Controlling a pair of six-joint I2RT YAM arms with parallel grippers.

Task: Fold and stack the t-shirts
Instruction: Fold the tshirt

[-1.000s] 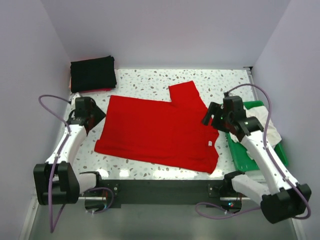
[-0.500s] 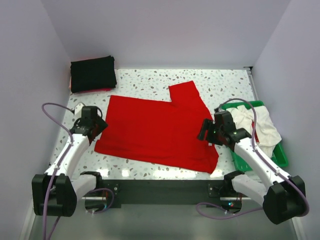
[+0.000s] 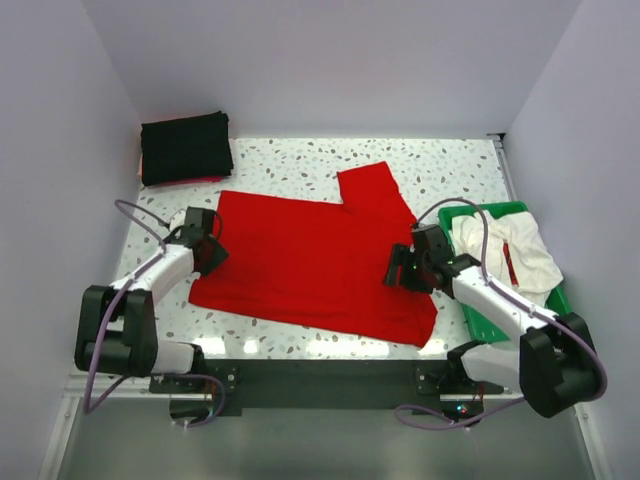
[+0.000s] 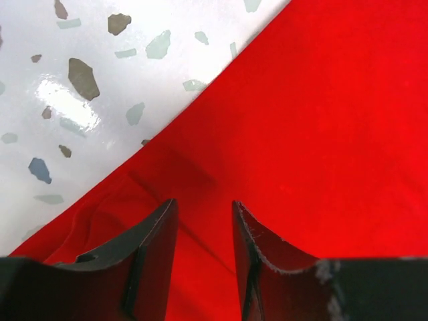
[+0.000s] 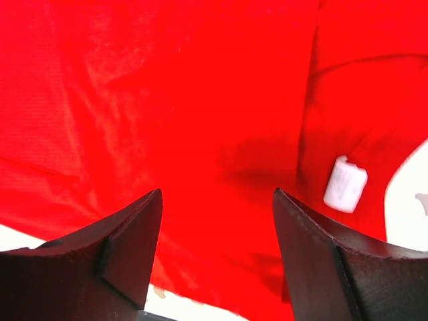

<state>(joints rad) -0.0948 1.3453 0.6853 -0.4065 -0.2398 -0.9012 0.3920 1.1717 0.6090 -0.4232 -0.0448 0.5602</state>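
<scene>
A plain red t-shirt [image 3: 310,260] lies spread flat on the speckled table, one sleeve pointing to the far side. My left gripper [image 3: 210,250] is down at its left edge. In the left wrist view the fingers [image 4: 204,204] stand a narrow gap apart over a wrinkle of red cloth [image 4: 321,120]. My right gripper [image 3: 398,270] hovers low over the shirt's right part, wide open [image 5: 217,192], with the white neck label [image 5: 345,184] just to its right. A folded black t-shirt [image 3: 186,147] sits at the back left. A whitish t-shirt [image 3: 515,250] lies crumpled in the tray.
A green plastic tray [image 3: 490,320] stands at the right edge of the table, beside the right arm. Walls close in the table on the left, right and far sides. Bare speckled tabletop [image 4: 80,80] shows left of the red shirt.
Both arms have dropped lower and drawn nearer onto the red shirt. The left jaws have narrowed. The right gripper has shifted left, off the tray side, over the cloth.
</scene>
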